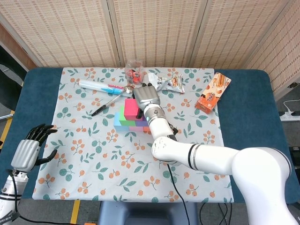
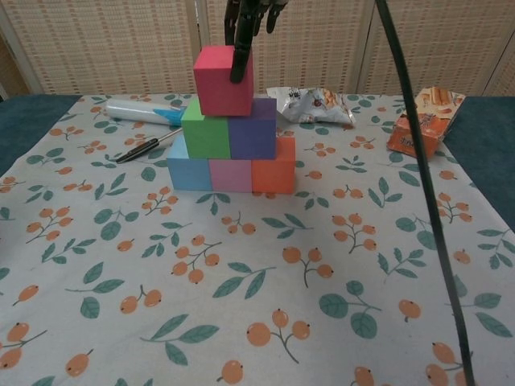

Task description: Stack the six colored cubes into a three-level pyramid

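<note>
Over the stack, right hand has its fingers down on the red cube, seemingly pinching it, the rest of the grip hidden from the chest view. Red cube sits on the green cube and purple cube, which rest on the blue, pink and orange base row. Looks like the last step: cap placement. Cube sits about centred, over both green and purple, so my call is keep it over the seam, then release straight up without dragging. Left hand idles well off at the desk edge, fingers apart, holding nothing. Pen, tube, snack bag and box lie behind the stack, clear of the work.
</note>
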`<move>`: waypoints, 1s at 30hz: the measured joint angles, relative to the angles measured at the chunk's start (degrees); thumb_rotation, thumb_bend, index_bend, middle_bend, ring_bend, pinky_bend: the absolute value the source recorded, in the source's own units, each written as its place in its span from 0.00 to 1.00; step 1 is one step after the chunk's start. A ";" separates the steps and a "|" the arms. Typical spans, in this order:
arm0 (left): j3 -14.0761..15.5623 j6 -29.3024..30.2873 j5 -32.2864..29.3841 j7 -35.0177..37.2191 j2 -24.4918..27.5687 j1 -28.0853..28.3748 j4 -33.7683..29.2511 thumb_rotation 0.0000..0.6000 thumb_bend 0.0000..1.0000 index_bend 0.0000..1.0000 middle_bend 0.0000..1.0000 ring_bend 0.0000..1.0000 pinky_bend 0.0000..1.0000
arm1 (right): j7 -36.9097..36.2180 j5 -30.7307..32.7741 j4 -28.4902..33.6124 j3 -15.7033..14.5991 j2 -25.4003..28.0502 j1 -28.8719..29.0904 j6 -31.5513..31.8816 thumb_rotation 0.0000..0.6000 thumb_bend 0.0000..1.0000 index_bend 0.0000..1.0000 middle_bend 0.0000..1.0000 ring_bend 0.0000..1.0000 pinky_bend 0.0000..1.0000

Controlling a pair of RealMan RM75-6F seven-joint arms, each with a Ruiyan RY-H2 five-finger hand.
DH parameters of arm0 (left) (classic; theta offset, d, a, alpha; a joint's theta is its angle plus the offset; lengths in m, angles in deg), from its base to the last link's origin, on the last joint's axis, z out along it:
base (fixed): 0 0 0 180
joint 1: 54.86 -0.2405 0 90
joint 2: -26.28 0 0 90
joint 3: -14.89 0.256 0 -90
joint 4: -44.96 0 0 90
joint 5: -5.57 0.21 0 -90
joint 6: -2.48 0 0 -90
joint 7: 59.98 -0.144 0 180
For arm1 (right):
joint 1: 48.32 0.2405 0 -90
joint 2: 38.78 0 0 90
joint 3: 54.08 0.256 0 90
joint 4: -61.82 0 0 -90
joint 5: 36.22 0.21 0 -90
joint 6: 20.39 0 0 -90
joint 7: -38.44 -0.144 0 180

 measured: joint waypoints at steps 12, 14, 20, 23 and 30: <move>0.03 0.08 0.15 1.15 -0.42 -0.26 1.17 1.00 0.33 0.23 0.14 0.08 0.13 | 3.77 2.04 -1.92 2.87 -1.94 -0.77 1.31 1.00 0.23 0.56 0.41 0.20 0.19; 0.03 0.07 0.15 1.17 -0.42 -0.25 1.18 1.00 0.33 0.23 0.14 0.08 0.14 | 4.17 2.28 -2.18 3.26 -2.15 -0.93 1.35 1.00 0.23 0.56 0.41 0.20 0.19; -0.04 -0.05 0.07 1.27 -0.49 -0.25 1.27 1.00 0.33 0.23 0.14 0.08 0.13 | 5.30 2.54 -2.58 4.09 -2.52 -1.31 1.45 1.00 0.23 0.54 0.41 0.20 0.18; -0.09 -0.03 0.09 1.29 -0.49 -0.24 1.19 1.00 0.33 0.23 0.14 0.08 0.13 | 5.81 2.55 -2.95 4.94 -2.82 -1.78 1.57 1.00 0.23 0.54 0.41 0.20 0.18; -0.12 -0.30 0.06 1.07 -0.47 -0.17 1.06 1.00 0.33 0.23 0.14 0.08 0.13 | 7.47 2.50 -3.61 6.24 -3.27 -2.66 1.81 1.00 0.22 0.54 0.41 0.20 0.17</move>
